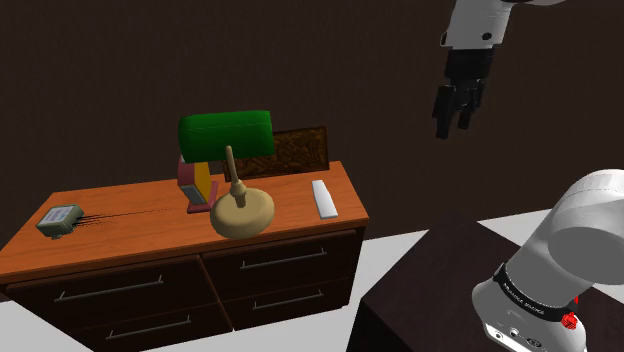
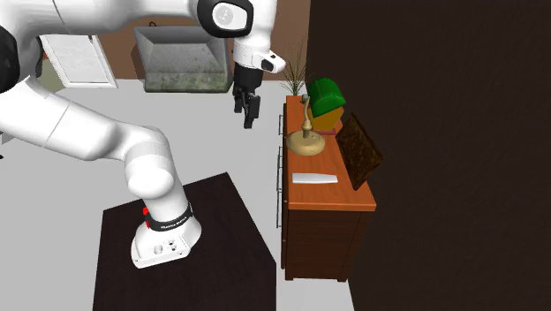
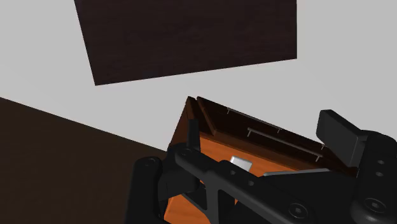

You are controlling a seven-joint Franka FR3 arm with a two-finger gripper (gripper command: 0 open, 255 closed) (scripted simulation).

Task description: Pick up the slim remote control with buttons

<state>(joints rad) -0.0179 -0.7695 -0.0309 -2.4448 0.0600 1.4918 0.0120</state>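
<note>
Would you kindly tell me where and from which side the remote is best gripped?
I'd take the remote across its narrow width at mid-length, coming straight down from above: it lies flat on the dresser, long and slim, both long edges free, clear of the lamp.

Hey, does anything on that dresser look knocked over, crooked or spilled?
Nothing stands out. The white remote lies flat near one end of the dresser, the green-shaded lamp stands on its base, and the dark frame leans back toward the wall. Nothing looks spilled or broken. The gripper hangs open in the air, touching nothing.
</note>
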